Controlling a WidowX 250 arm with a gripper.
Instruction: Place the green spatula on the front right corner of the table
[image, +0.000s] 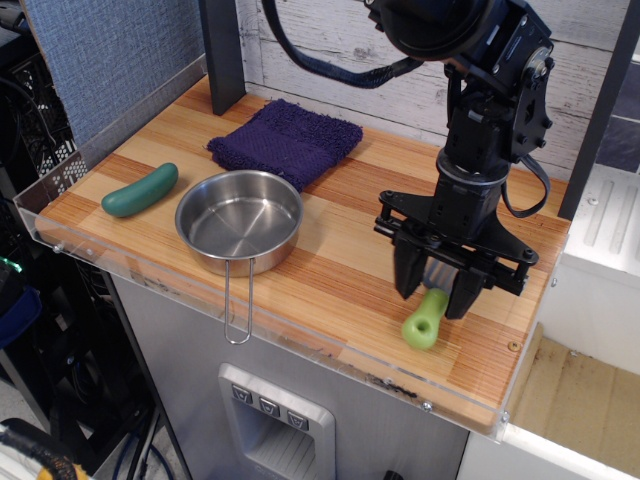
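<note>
gripper (434, 292) at the front right of the table (330, 290), fingers pointing down and spread wide to either side of the green spatula (426, 319); jaws stand open, with a clear gap between each finger and the tool, so nothing is held. the green spatula lies on the striped wood close to the front edge and toward the right corner, its lime handle with the hole pointing at the front rim; the grey blade end is hidden under the gripper and cannot be judged. the spatula appears to rest flat on the planks, so the placing looks essentially done and the step in hand is judged to be the release and retreat. to do this well, the fingers should rise straight up, open as they are, so that neither one drags the handle toward the acrylic rim or rolls it; sideways travel is best left until the tips are above the handle. arm pose: the dark wrist and forearm descend almost vertically from the upper right, cable looped beside the wrist, the gripper body squarely over the tool. elsewhere: steel pan (240, 221) near the front edge at centre left, teal cucumber (139, 190) by the left edge, purple towel (286, 140) toward the back edge; all well apart from the gripper.
</note>
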